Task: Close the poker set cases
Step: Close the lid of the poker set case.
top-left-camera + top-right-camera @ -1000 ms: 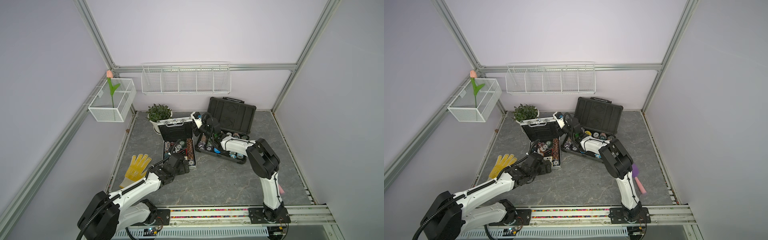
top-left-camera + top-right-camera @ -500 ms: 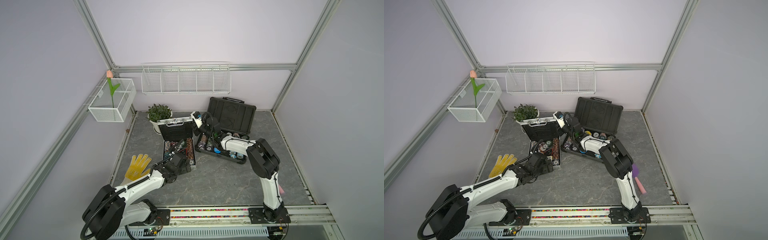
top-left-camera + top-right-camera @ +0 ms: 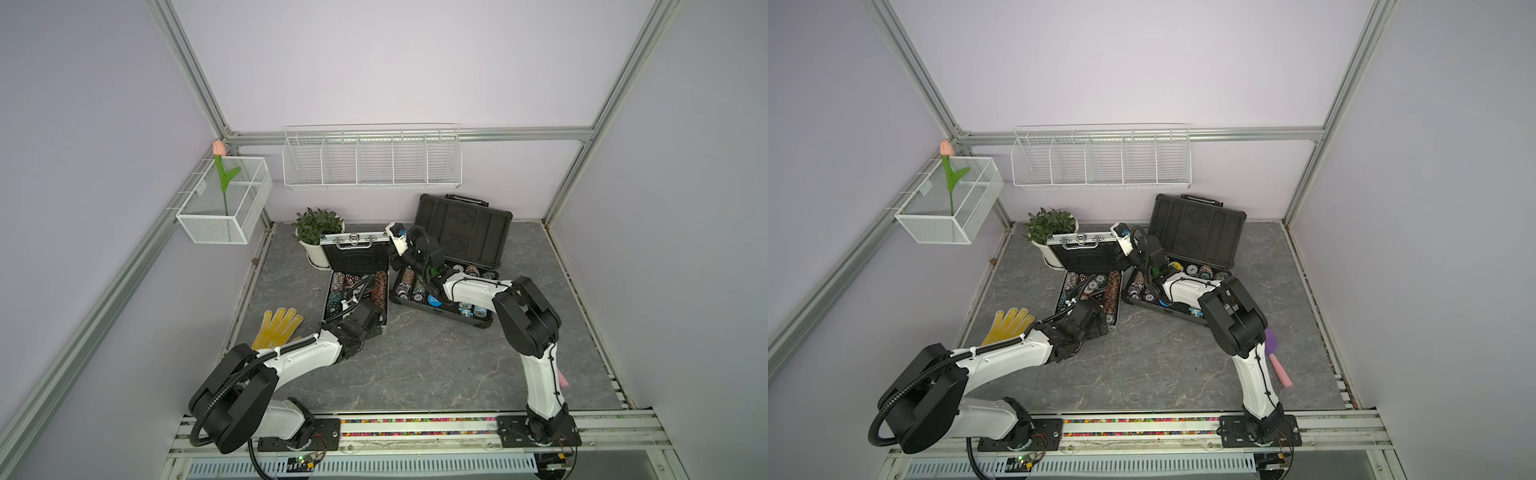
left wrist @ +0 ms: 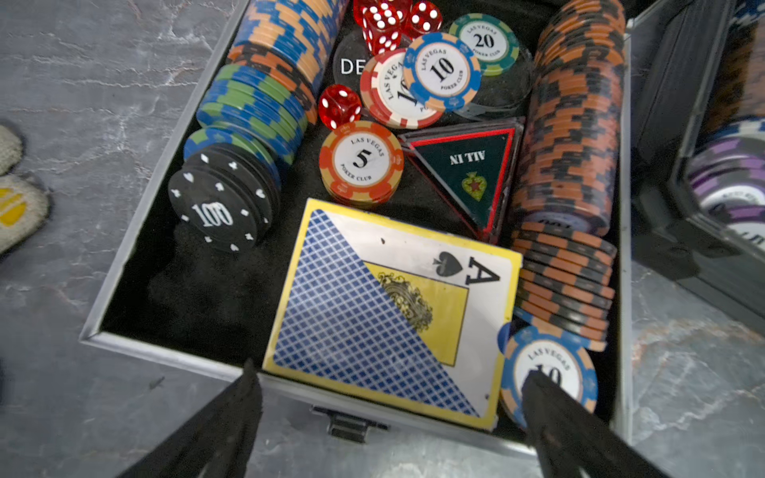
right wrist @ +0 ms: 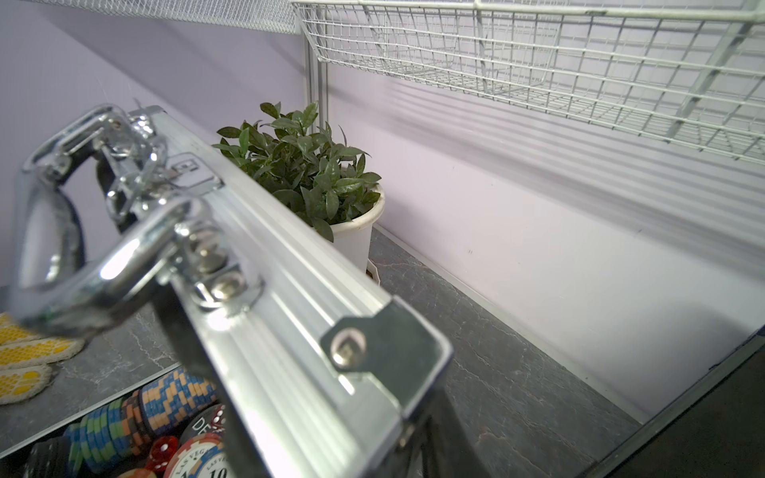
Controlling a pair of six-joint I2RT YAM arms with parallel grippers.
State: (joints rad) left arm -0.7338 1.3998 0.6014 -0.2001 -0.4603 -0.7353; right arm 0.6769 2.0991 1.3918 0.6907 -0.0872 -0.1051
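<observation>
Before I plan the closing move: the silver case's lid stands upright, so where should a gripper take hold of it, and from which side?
Take the silver case by its lid's top edge, at the corner toward the right gripper, away from the chrome handle. That straight rail stands highest and farthest from the hinge, so come from the dark grey case side and swing it forward.

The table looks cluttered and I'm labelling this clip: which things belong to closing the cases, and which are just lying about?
Job:
silver case, lid up
dark grey case, lid up
right tool at the silver lid's corner
left tool, open

Lying about:
potted plant
yellow glove
wire baskets
tulip
</observation>
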